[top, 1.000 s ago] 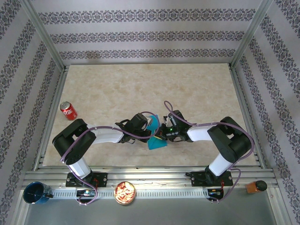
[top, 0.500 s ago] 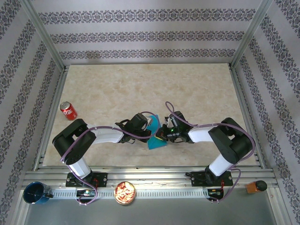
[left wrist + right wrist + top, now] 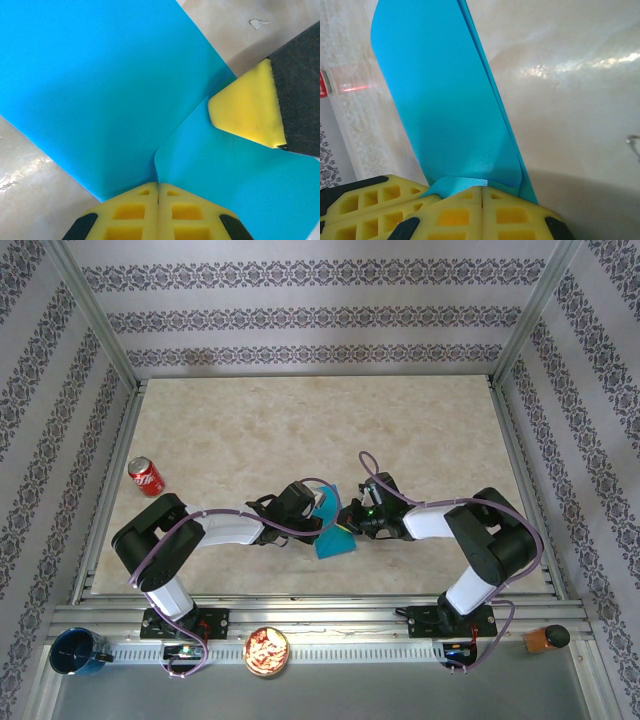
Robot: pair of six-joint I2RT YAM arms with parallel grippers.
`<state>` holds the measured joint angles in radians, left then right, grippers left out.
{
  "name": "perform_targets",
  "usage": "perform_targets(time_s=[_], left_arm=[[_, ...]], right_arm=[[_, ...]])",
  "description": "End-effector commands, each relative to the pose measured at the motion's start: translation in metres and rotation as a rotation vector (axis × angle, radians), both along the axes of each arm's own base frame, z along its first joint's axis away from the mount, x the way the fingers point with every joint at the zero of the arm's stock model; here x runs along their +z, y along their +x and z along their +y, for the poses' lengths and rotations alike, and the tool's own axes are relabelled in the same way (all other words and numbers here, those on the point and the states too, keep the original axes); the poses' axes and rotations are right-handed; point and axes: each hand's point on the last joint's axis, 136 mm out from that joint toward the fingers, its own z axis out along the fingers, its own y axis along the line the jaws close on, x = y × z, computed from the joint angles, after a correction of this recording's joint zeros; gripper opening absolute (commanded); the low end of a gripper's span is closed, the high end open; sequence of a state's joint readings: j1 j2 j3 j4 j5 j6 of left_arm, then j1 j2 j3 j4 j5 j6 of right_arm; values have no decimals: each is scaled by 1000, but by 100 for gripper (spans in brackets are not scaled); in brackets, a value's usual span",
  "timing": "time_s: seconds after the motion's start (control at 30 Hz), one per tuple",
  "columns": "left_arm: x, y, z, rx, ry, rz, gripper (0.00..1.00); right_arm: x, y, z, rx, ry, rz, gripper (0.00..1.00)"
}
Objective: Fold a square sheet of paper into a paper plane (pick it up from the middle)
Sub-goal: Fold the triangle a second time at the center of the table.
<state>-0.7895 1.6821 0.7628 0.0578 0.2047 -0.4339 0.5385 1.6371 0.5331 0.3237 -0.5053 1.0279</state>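
Frame centre: L gripper [image 3: 319,522] & R gripper [image 3: 347,524] both pinch thin turquoise-blue paper sheet [image 3: 334,544], part-folded.

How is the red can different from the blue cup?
The red can is red with white marks; the blue cup is dark blue. The can sits on the tabletop near its left edge; the cup sits off it, by the rail at the near left corner. The cup looks wider, with an open top. Both are on the left side.
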Motion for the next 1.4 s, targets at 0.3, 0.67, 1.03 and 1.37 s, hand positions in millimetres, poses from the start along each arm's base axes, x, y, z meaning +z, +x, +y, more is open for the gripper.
perform_targets(time_s=[0.3, 0.67, 1.03, 1.37], left_arm=[[-16, -8, 22, 23, 69, 39, 0], [-15, -8, 21, 14, 70, 40, 0], [-12, -7, 23, 20, 67, 29, 0], [-12, -8, 21, 18, 60, 33, 0]], right_arm=[[25, 15, -4, -21, -6, -26, 0], [-29, 7, -32, -130, -103, 86, 0], [24, 22, -21, -107, -1, -41, 0], [21, 5, 14, 39, 29, -13, 0]])
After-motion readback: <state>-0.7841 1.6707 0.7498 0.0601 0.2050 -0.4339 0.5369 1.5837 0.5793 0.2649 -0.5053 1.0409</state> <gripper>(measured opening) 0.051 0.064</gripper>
